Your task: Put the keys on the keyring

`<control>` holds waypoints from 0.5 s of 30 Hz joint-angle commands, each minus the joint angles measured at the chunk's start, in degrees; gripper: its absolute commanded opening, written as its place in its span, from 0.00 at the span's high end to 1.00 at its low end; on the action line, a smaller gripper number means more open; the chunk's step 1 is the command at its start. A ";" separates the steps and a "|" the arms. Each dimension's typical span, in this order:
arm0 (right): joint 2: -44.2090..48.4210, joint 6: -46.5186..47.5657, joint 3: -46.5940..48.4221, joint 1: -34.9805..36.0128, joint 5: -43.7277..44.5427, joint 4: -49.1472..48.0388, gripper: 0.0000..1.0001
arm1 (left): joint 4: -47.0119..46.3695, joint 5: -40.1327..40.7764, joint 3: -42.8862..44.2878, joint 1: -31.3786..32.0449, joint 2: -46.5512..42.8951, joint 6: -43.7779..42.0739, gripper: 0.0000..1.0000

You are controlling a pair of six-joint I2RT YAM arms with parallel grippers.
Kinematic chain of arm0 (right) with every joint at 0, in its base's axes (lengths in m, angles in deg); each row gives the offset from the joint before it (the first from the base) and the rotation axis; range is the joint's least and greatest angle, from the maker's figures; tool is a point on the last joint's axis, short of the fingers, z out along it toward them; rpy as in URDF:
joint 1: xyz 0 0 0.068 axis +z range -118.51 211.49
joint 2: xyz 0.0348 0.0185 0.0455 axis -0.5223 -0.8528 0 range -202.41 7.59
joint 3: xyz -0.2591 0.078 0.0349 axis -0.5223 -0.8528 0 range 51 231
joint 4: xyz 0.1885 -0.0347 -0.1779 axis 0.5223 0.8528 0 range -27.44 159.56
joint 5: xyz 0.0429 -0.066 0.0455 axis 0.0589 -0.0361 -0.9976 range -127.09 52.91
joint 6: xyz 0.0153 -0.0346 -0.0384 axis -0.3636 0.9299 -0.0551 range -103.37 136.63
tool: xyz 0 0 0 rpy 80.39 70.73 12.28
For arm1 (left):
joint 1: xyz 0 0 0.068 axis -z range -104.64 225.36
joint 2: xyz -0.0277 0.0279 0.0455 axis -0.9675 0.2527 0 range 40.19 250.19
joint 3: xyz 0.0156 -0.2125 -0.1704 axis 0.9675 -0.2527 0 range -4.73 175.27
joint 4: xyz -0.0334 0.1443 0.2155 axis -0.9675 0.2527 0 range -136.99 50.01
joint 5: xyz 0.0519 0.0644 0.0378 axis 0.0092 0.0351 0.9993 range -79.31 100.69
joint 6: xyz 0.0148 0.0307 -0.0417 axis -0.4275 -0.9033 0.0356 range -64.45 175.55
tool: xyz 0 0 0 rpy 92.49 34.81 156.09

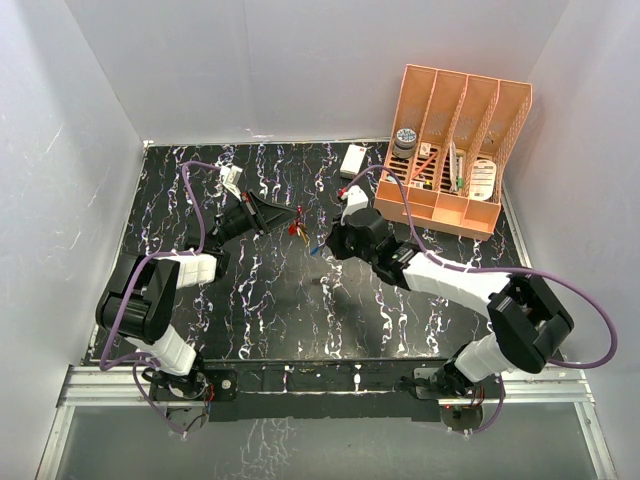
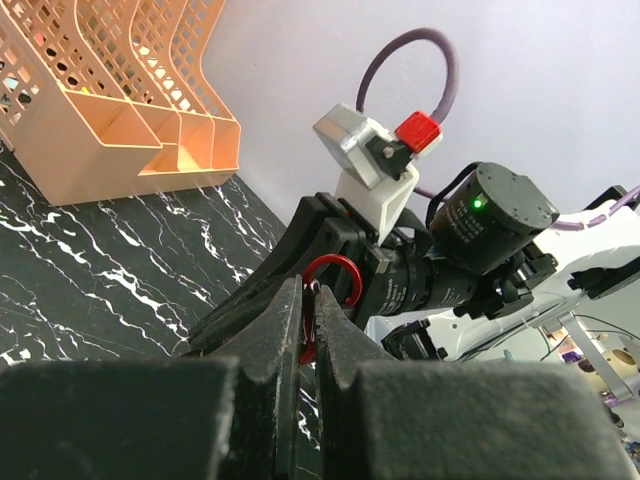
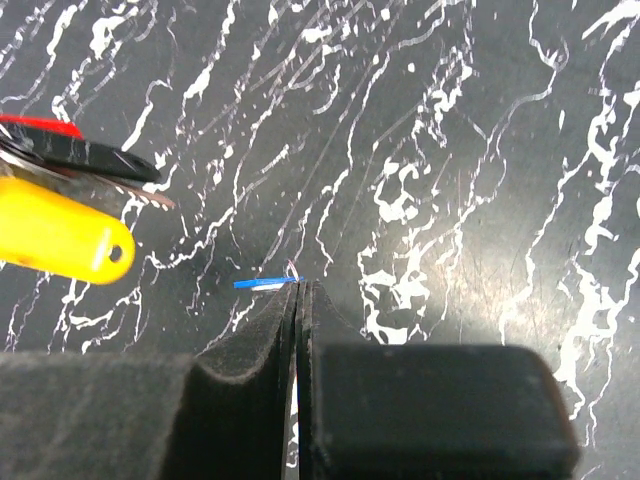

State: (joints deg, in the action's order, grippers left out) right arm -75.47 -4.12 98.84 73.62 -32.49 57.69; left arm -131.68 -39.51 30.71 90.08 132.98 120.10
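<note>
- Pinching the keyring (image 2: 333, 259), the left gripper (image 2: 308, 300) has its jaws pressed together on the loop's lower end. The loop is a thin, glossy red wire with a rounded top, held above the table (image 3: 480, 150) between the two arms.
- From above, a small bunch of red and yellow bits (image 1: 297, 228) hangs at the left gripper's tip.
- The right wrist view shows a yellow key (image 3: 60, 237) with a smooth, rounded plastic head and a small hole. A flat black piece (image 3: 95, 160) and a red sliver lie above it.
- The right gripper (image 3: 298, 295) is clamped on a blue key (image 3: 265, 284), seen edge-on as a thin strip.
- The table is black with white marble veins.
- A peach plastic file organiser (image 1: 455, 150) with lattice walls stands at the far right.
</note>
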 commanded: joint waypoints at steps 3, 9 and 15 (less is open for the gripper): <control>2.64 4.39 6.14 0.15 1.30 -3.83 1.00 | -17.68 -1.39 1.47 -0.30 -3.49 -0.23 1.00; 2.42 6.24 9.48 0.05 1.67 -3.45 1.00 | -17.64 -1.90 1.95 -0.08 -3.62 0.17 1.00; 2.72 7.67 11.93 -0.21 2.17 -3.83 1.00 | -17.62 -2.19 2.64 0.14 -3.28 0.47 1.00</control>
State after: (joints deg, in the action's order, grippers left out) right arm -75.34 1.58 107.03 73.59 -31.79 57.59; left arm -131.68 -40.84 31.13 90.11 132.24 120.32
